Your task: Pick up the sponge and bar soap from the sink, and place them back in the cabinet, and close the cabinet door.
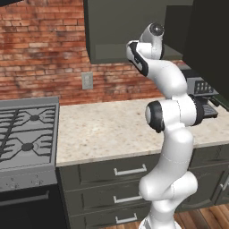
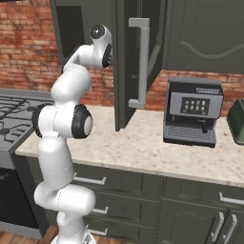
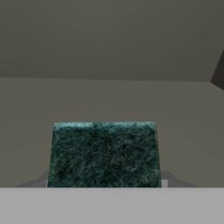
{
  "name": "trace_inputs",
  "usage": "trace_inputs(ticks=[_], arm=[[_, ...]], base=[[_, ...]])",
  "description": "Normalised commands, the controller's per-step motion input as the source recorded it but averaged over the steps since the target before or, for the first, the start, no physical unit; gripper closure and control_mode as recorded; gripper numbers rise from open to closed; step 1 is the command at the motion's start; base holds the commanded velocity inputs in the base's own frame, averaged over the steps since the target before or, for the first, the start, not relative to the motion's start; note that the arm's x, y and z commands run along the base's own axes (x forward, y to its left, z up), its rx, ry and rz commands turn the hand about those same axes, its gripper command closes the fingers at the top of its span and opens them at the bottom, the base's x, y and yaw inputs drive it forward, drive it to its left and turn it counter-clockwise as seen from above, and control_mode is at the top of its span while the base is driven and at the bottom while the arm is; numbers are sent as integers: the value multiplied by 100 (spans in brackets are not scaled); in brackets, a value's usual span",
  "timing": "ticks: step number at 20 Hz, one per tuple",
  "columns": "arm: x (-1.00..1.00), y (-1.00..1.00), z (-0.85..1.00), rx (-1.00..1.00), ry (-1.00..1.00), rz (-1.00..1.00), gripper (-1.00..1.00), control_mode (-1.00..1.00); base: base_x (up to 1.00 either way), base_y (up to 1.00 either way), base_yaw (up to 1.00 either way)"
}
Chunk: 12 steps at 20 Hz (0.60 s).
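Note:
My gripper [image 3: 105,183] is shut on the sponge [image 3: 103,154], whose dark green face sits between the finger tips low in the hand view. Behind it are the dark inner walls and shelf of the cabinet [image 3: 109,48]. In both base views the arm reaches up into the open cabinet [image 1: 116,31], and the hand is hidden inside it. The cabinet door [image 2: 125,71] stands swung open beside the arm, its long silver bar handle [image 2: 141,62] facing the right base camera. The bar soap and the sink are out of view.
A speckled beige counter [image 1: 112,129] runs below the cabinet, over dark drawers [image 1: 129,171]. A gas stove [image 1: 27,134] stands at the left. A grey coffee machine [image 2: 193,112] stands on the counter right of the open door. A brick wall with an outlet [image 1: 87,80] is behind.

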Motion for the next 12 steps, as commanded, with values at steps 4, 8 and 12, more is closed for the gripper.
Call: trace_inputs(ticks=[4, 8, 12], arm=[[0, 0, -44, 0, 0, 0, 100, -100], [0, 0, -42, 0, 0, 0, 100, -100], [0, 0, -5, 0, 0, 0, 100, -100]], base=[[0, 0, 0], [0, 0, 0], [0, 0, 0]])
